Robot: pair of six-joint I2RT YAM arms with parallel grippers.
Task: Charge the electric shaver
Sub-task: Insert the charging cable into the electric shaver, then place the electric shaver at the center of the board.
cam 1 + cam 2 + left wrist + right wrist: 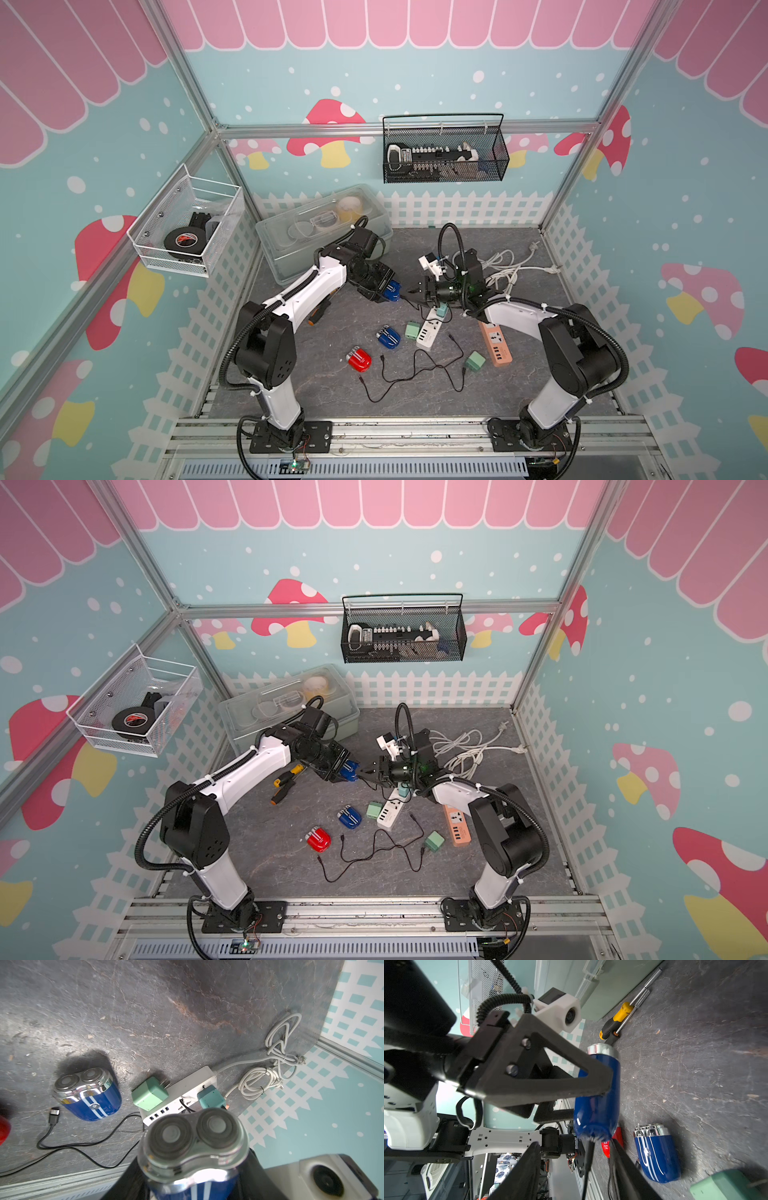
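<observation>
Just ahead of our right pincer (407, 295), jaws parted around the black cable (588, 1159), our left pincer (386, 291) grips the blue shaver (600, 1118), seemingly plugged in; we judge only setting it down remains.

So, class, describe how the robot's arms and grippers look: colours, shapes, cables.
The left arm and right arm have white shells, black joints and bases, and ribbed black cable hoses fastened with white zip ties. The left gripper and right gripper are black, with tapering triangular fingers.
</observation>
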